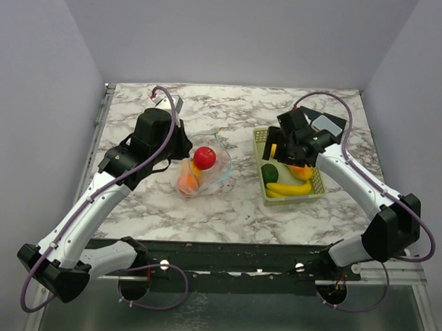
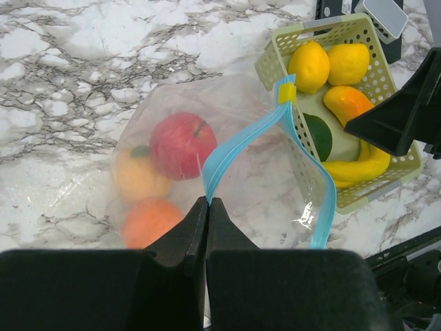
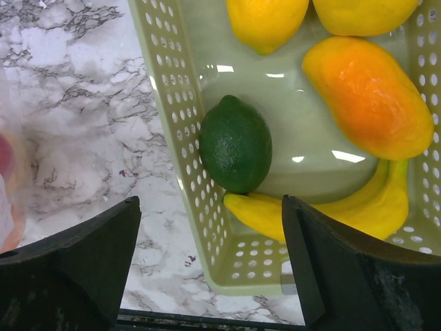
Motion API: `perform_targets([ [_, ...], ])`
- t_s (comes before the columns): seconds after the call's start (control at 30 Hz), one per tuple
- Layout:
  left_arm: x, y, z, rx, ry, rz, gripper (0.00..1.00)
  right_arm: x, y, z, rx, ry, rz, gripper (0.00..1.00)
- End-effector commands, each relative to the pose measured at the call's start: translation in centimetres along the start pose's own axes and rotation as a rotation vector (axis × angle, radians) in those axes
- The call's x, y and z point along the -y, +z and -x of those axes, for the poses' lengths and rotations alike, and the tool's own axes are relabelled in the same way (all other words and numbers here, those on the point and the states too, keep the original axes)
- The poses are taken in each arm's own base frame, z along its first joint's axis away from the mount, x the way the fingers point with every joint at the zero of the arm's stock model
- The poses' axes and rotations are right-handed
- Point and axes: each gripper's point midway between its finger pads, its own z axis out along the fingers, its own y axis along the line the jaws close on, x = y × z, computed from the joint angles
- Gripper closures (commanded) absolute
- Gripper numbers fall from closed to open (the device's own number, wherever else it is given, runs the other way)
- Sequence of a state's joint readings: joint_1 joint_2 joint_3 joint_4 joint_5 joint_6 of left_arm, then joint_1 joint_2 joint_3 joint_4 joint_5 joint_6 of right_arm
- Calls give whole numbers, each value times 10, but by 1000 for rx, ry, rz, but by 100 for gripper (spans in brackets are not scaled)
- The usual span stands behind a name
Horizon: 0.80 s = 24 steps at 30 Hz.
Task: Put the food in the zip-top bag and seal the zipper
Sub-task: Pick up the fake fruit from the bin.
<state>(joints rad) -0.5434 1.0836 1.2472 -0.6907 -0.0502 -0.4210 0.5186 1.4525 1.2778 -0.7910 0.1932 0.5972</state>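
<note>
At the table's [image 1: 136, 112] left, our left gripper [image 2: 207, 207] pinches the blue zipper [image 2: 238, 148] of the zip-top bag [image 2: 262, 186] tight. The bag lies on the marble, mouth agape, with a red apple [image 2: 182, 146] and two orange pieces [image 2: 148, 221] inside. Just right sits the basket [image 3: 172, 103], where our right gripper [image 3: 210, 207] hangs with fingers spread wide and empty above the lime [image 3: 236, 143] and banana [image 3: 358, 207].
</note>
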Motion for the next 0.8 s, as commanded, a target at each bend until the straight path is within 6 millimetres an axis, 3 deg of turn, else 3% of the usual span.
perform_targets([
  [0.0, -11, -1, 2, 33, 10, 47, 100, -2, 21, -4, -35, 4, 21, 11],
  [0.2, -14, 12, -16, 4, 3, 38, 100, 9, 40, -10, -68, 33, 4, 11],
  [0.37, -9, 16, -27, -21, -23, 0, 100, 15, 55, -19, -101, 39, 3, 17],
  [0.77, 13, 8, -24, -32, -72, -108, 100, 20, 82, -41, -166, 51, 4, 21],
])
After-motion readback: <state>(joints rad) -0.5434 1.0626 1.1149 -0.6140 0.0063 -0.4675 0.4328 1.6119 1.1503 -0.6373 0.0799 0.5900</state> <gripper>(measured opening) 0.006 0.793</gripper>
